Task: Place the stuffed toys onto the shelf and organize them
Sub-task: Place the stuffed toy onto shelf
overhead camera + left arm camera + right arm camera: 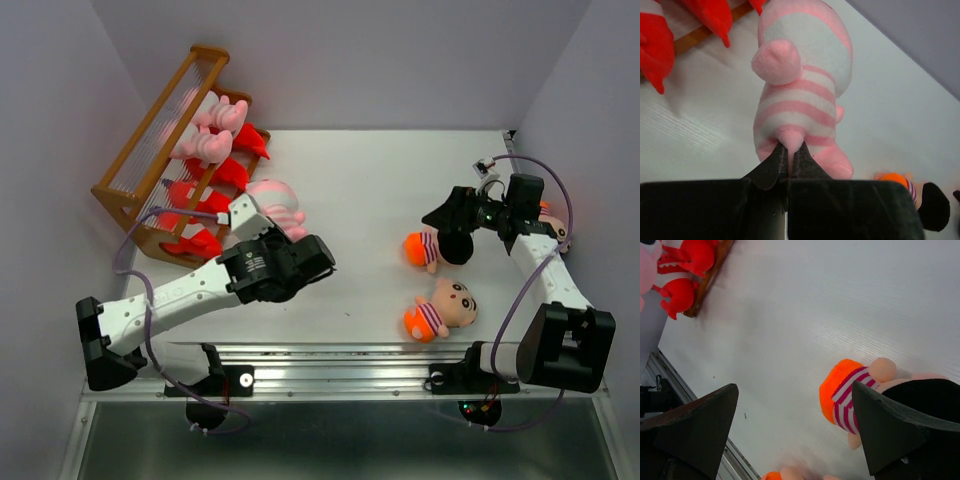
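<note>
Lining the shelf (pixel 140 165) are pigs (pixel 208 145) and red monsters (pixel 226 172); left tool (pixel 789 151) pinches another pig (pixel 800 90), right tool (pixel 795 387) wide.

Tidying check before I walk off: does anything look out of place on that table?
The nearer boy doll and farther boy doll lie loose on the table, away from the shelf. The left gripper pinches the pink pig by one small nub.

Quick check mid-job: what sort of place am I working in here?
Probably a lab test booth, not a home: plain pale walls box in a white table, the arms stand on a metal rail, and the only contents are a wooden shelf and plush toys.
</note>
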`<control>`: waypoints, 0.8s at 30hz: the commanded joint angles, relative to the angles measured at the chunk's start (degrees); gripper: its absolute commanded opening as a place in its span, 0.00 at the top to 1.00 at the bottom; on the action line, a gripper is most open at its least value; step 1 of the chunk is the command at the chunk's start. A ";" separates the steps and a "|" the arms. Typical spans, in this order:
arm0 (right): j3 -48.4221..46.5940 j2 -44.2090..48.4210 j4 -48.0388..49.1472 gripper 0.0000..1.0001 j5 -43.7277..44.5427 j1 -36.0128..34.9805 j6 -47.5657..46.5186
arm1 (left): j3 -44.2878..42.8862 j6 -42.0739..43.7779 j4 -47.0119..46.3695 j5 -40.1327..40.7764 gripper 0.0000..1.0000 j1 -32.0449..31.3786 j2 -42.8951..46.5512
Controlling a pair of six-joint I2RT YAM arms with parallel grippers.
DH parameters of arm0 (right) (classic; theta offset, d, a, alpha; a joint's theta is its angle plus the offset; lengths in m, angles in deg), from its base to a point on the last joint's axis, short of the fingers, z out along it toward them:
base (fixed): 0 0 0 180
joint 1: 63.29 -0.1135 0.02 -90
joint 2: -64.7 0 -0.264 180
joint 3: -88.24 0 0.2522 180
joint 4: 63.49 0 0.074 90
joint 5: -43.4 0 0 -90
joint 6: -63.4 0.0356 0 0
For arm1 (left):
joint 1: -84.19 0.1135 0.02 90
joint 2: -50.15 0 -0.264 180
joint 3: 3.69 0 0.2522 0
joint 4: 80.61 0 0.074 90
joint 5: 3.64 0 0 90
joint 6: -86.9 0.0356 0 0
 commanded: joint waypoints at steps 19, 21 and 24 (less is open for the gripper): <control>-0.17 1.38 3.29 0.00 0.62 0.39 -1.20 | 6.61 25.46 -18.96 2.24 1.00 30.43 15.62; -0.18 1.38 3.20 0.00 0.62 0.39 -1.20 | 7.40 27.21 -21.32 0.57 1.00 32.88 15.44; -0.18 1.12 3.20 0.00 0.62 0.39 -1.28 | 8.54 28.89 -23.80 -1.37 1.00 35.00 15.27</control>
